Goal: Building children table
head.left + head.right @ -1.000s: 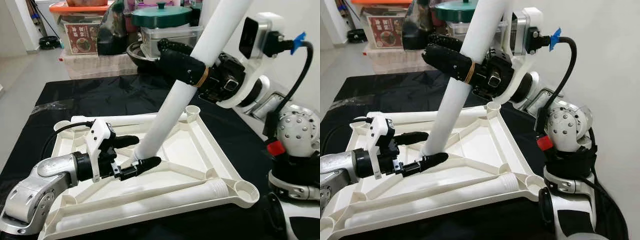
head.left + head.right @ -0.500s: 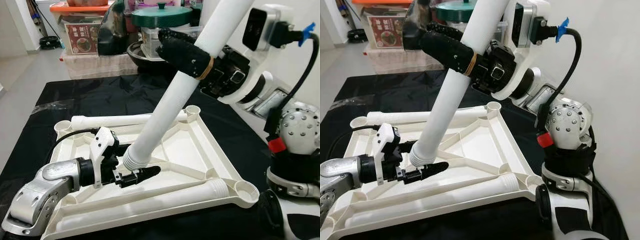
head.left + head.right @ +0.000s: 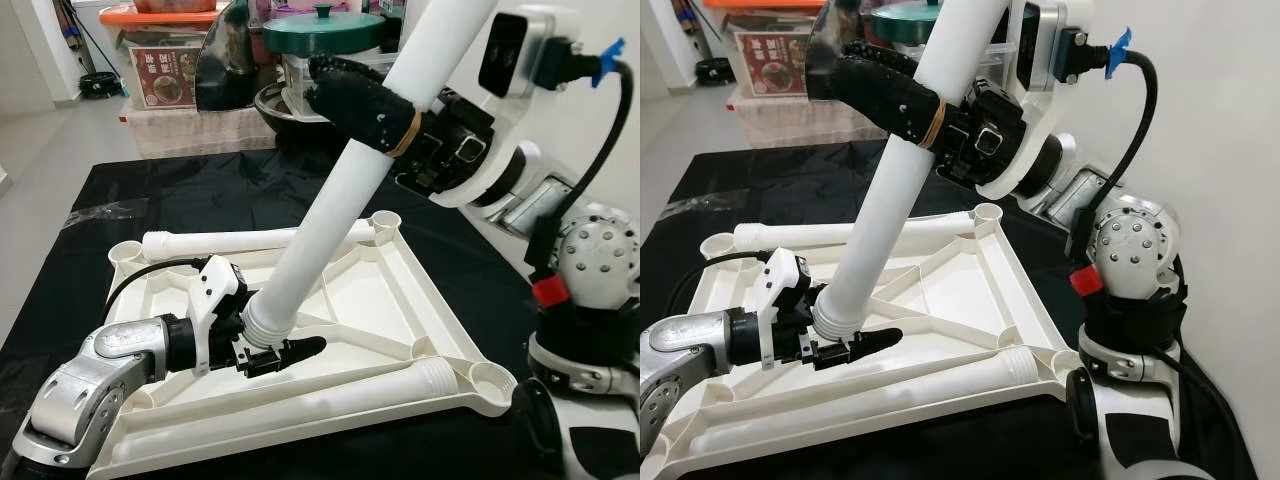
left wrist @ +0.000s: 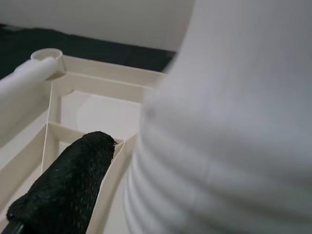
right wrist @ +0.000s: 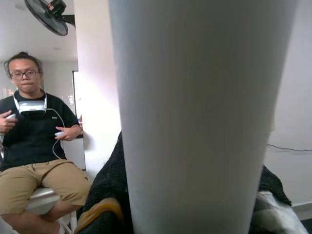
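No leg fitted yet. My right hand grips the leg; my left hand is open around its threaded end above the tabletop; two legs lie loose.

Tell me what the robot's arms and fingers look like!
The arms are shiny silver metal with round joints. Each gripper, left and right, has two long black fingers with a rough covering. White wrist parts, black cables, a tan band, blue tape and a red piece too.
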Controlling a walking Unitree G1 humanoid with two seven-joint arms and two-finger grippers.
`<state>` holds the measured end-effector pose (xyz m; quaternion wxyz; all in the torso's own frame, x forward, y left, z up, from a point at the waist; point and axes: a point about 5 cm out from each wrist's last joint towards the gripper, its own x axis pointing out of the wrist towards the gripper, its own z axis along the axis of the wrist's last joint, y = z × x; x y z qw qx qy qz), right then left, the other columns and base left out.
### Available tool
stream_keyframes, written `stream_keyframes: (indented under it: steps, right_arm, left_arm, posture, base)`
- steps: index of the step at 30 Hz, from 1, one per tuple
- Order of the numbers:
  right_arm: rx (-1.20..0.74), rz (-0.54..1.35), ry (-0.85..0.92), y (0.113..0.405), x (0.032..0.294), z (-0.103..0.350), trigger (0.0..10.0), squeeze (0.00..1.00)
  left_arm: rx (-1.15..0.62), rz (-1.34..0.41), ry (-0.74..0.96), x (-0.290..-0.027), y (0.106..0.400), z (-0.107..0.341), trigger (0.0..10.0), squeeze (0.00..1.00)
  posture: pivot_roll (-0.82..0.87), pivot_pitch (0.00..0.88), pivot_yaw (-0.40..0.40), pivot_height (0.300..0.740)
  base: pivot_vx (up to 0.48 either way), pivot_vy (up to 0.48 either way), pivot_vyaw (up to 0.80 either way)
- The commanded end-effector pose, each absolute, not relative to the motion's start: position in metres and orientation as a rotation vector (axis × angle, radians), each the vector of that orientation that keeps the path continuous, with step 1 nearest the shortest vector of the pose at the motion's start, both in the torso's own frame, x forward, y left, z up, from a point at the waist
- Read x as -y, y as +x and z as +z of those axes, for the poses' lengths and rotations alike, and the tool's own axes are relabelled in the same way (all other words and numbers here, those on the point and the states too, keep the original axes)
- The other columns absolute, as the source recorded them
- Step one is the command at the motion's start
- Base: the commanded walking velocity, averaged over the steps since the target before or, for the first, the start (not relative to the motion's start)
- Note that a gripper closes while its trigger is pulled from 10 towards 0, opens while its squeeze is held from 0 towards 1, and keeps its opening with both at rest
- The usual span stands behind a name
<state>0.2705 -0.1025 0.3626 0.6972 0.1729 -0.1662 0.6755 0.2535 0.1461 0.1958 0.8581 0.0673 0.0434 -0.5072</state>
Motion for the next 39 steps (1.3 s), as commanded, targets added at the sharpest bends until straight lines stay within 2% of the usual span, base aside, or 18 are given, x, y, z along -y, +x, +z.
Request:
stream_keyframes:
  steps: [1,12,13,29,30,34,35,39]
  right_arm:
    - [0.334,1.543,0.375,0.267,0.095,0.357,0.0,0.0]
    - [0.317,1.528,0.372,0.268,0.092,0.353,0.0,0.0]
    - [0.318,1.523,0.374,0.268,0.092,0.353,0.0,0.0]
    - [0.335,1.489,0.384,0.271,0.093,0.353,0.0,0.0]
    - [0.337,1.438,0.369,0.274,0.093,0.352,10.0,0.0]
    - [0.335,1.387,0.383,0.277,0.091,0.351,10.0,0.0]
    - [0.328,1.377,0.402,0.278,0.091,0.349,10.0,1.0]
    - [0.282,1.365,0.406,0.279,0.089,0.334,10.0,1.0]
  left_arm:
    - [-0.058,-1.077,0.181,-0.145,0.254,0.204,10.0,0.0]
    - [-0.067,-1.102,0.189,-0.143,0.253,0.202,10.0,0.0]
    - [-0.073,-1.111,0.175,-0.143,0.253,0.2,0.0,0.0]
    - [-0.09,-1.124,0.169,-0.143,0.252,0.194,0.0,0.0]
    - [-0.088,-1.124,0.172,-0.143,0.252,0.194,0.0,0.0]
    - [-0.084,-1.123,0.176,-0.142,0.252,0.194,0.0,0.0]
    - [-0.084,-1.123,0.178,-0.142,0.252,0.195,0.0,0.0]
    - [-0.083,-1.13,0.186,-0.142,0.252,0.195,0.0,0.0]
  posture:
    - [0.0,0.0,-0.041,0.74]
    - [0.0,0.0,-0.038,0.74]
    - [0.0,0.0,-0.039,0.74]
    - [0.0,0.0,-0.037,0.74]
    - [0.0,0.0,-0.037,0.74]
    - [0.0,0.0,-0.036,0.74]
    - [0.0,0.0,-0.035,0.74]
    - [0.0,0.0,-0.036,0.74]
  base:
    - [0.0,0.0,0.0]
    - [0.0,0.0,0.0]
    - [0.0,0.0,0.0]
    - [0.0,0.0,0.0]
    - [0.0,0.0,0.0]
    - [0.0,0.0,0.0]
    - [0.0,0.0,0.0]
    - [0.0,0.0,0.0]
